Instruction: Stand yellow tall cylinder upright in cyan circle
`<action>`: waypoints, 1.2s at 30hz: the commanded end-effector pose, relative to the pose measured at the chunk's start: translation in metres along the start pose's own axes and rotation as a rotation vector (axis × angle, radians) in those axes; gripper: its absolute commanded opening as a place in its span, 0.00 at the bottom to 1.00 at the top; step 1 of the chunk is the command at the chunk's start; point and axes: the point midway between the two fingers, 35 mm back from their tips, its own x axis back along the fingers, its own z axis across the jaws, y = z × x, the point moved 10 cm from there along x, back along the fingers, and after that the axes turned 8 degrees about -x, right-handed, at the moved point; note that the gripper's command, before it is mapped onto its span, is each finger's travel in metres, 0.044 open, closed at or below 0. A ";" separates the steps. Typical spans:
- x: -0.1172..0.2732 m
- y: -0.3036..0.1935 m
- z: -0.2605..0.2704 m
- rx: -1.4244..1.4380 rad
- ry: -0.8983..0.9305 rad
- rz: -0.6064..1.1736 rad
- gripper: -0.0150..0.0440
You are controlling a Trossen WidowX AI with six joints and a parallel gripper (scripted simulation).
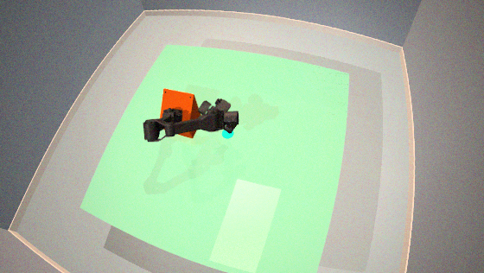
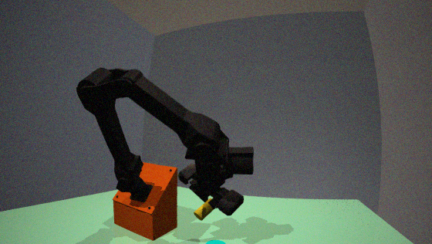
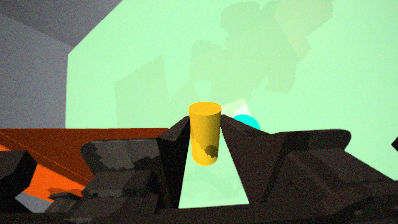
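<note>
The yellow tall cylinder (image 2: 204,209) (image 3: 205,132) is held in the air, tilted, its lower end toward the front left in the exterior view. In the top view the arm hides it. My gripper (image 3: 205,119) is shut on the cylinder, with one finger at each side of it in the wrist view. The cyan circle (image 1: 227,134) (image 2: 215,242) (image 3: 247,122) lies flat on the green mat. It is just in front of the gripper in the top view and partly behind the right finger in the wrist view.
The orange base block (image 1: 178,102) (image 2: 166,208) (image 3: 100,145) stands beside the gripper, on its left in the top and exterior views. A pale rectangle (image 1: 246,225) shows on the green mat (image 1: 298,130) toward the front. Shadows of the arm fall on the mat.
</note>
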 end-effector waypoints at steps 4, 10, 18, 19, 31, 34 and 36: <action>-0.001 -0.005 -0.001 0.012 0.022 -0.056 0.43; -0.001 -0.010 -0.003 0.020 0.035 -0.098 0.43; -0.002 -0.015 -0.004 0.030 0.048 -0.154 0.43; -0.002 -0.016 -0.004 0.032 0.050 -0.161 0.43; -0.002 -0.024 -0.006 0.049 0.062 -0.248 0.43; -0.002 -0.026 -0.007 0.054 0.063 -0.270 0.43; -0.003 -0.028 -0.007 0.057 0.064 -0.285 0.43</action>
